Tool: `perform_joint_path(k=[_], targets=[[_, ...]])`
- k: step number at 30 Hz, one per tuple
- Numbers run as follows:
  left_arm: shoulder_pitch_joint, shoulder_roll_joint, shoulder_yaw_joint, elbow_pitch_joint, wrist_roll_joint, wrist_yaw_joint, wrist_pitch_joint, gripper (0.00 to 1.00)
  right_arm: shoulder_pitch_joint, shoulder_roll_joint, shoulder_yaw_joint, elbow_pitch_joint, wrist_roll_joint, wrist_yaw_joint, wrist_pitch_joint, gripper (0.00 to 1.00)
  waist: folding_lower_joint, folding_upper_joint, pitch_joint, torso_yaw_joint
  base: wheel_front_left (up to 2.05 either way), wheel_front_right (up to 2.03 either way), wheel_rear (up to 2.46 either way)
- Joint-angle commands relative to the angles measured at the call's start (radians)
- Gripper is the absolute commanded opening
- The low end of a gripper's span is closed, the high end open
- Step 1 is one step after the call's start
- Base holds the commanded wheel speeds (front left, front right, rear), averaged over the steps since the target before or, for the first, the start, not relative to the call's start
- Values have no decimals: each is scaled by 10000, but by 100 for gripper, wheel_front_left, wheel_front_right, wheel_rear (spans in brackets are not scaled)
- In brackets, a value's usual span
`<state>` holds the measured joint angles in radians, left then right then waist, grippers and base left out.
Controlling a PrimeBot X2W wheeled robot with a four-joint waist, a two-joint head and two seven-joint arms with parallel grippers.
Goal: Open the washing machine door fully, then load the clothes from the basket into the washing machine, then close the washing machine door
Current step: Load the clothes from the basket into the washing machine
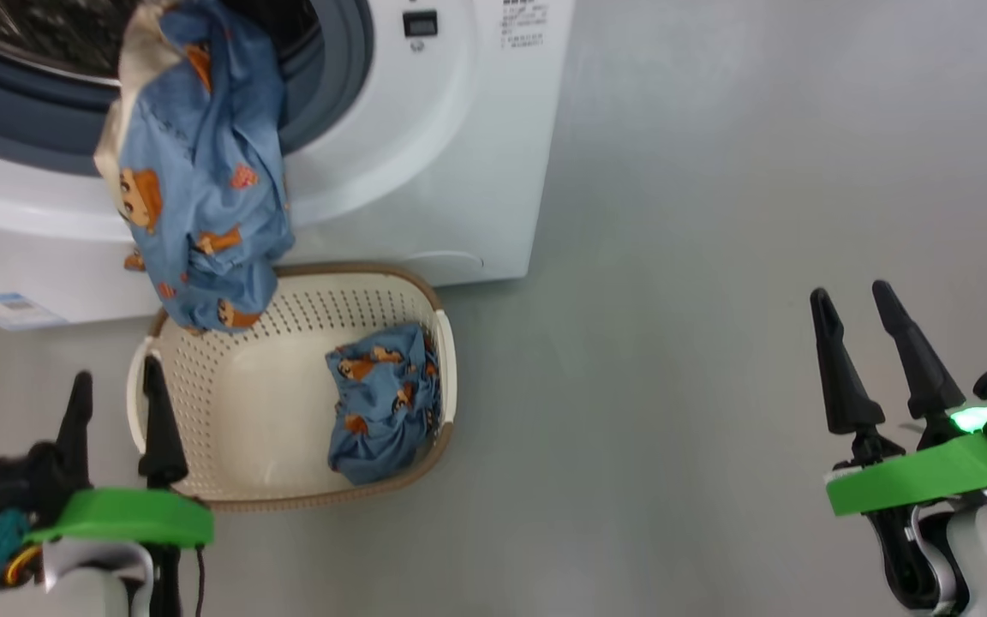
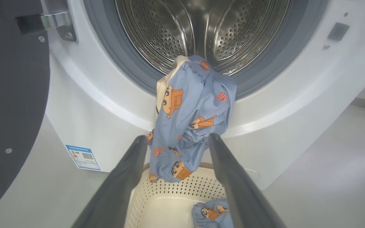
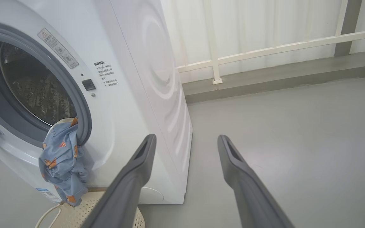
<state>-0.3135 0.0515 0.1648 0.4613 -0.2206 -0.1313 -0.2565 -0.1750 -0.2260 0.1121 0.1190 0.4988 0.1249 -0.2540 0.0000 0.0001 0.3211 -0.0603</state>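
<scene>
A large light blue soft-fabric garment printed with orange-brown cartoon figures (image 1: pixel 202 171) hangs half out of the big white front-loading washing machine (image 1: pixel 442 154). Its top lies over the grey rubber gasket (image 2: pixel 112 53) at the mouth's six o'clock, and its tail drops into the small cream perforated plastic basket with a brown woven-look rim (image 1: pixel 348 267). A smaller bundle of the same blue print (image 1: pixel 386 398) lies crumpled against the basket's three o'clock wall. A cream strip (image 1: pixel 127 94) runs along the hanging garment's nine o'clock edge; whether that is a separate cloth or a lining I cannot tell.

Both pieces look light and limp, so they will likely sag and trail from wherever they are pinched. The better hold on the hanging one seems to be its bunched folds just above the basket rim, so the tail can be carried up into the perforated steel drum (image 2: pixel 201 28). The bundle wants a pinch on its raised middle fold.

The left gripper (image 1: pixel 116 370) sits at the basket's eight o'clock, jaws spread with nothing between them. In its wrist view the hanging garment lies ahead at twelve o'clock, framed by the fingers (image 2: pixel 120 177) but apart from them. The right gripper (image 1: pixel 850 293), jaws spread and empty too, stands well apart at the basket's three o'clock. The round door with its glossy black rim (image 2: pixel 14 95) is swung wide at the left wrist view's nine o'clock.
</scene>
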Motion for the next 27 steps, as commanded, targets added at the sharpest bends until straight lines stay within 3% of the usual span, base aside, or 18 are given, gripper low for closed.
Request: perform_joint_path(k=[1,12,27], targets=[[-391,368,183,73,-179,6,-53,100,-253,-104,131,-273,-91,58,-78,100,0,-1,724,-50,0,0,0],[-2897,1445,-649,2434,-854,6,-53,100,-1135,158,361,-410,-98,58,-78,100,0,-1,2071,-487,0,0,0],[-5366,3080,-2148,4870,-1975,6,-53,100,-1561,380,630,-564,-104,58,-78,100,0,-1,3025,-1276,0,0,0]])
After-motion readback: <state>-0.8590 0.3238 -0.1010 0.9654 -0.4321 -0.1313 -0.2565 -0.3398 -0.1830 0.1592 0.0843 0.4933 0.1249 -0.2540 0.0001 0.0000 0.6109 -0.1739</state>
